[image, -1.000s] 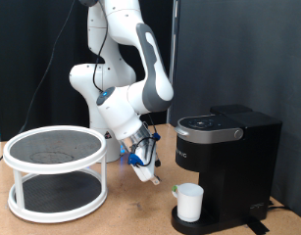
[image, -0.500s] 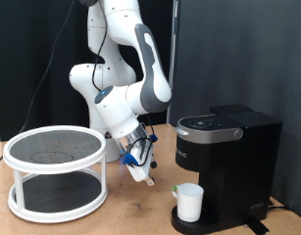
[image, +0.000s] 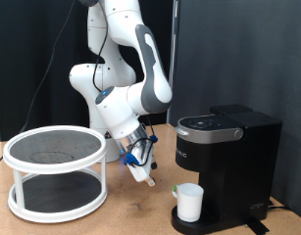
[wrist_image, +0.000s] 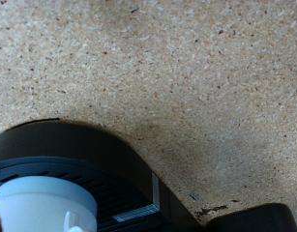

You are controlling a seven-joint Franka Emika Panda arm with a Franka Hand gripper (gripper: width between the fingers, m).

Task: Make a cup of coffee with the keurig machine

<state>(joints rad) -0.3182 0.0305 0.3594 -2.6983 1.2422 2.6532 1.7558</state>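
White cup stands on the keurig machine base, lower and toward the exterior view's right of the gripper, whose opening cannot be determined.

1 white cup, 1 black keurig machine, 1 two-tier white rack — 1 robot arm

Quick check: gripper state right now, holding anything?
Gripper: open or closed cannot be told; nothing visibly held; it hangs beside the cup, apart from it.
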